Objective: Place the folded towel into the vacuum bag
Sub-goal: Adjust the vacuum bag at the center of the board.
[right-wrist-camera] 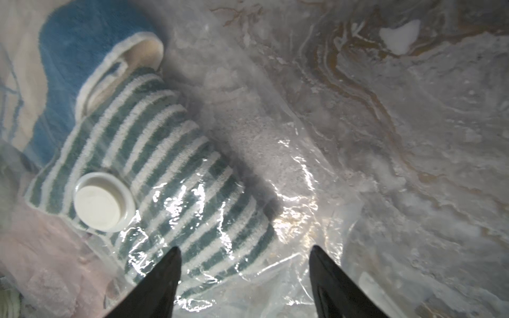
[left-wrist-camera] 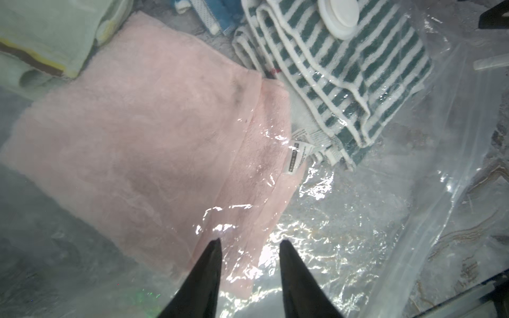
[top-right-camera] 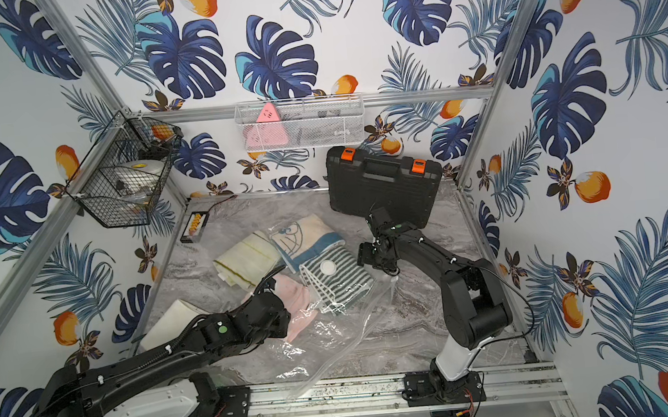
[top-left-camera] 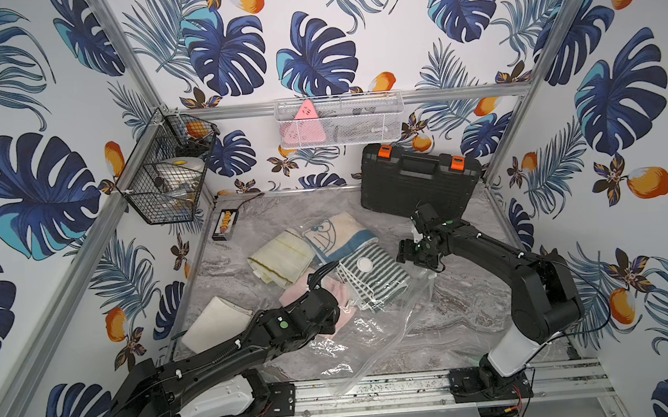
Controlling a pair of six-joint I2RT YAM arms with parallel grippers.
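Pink towel is judged mostly inside vacuum bag; left gripper & right gripper are seen parted, empty; deeper push is prob needed next

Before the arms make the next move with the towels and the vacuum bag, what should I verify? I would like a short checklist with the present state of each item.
1. The left gripper is free: ok; fingers apart, nothing between them, over the edge of the pink towel.
2. The right gripper is free: ok; fingers wide apart above the striped towel.
3. The striped towel is inside the vacuum bag: ok; it lies under the plastic, below the valve cap.
4. The pink towel is wholly inside: cannot tell; film clearly covers only its near edge.
5. All towels are bagged: not ok; a white towel lies on the table with no plastic over it.
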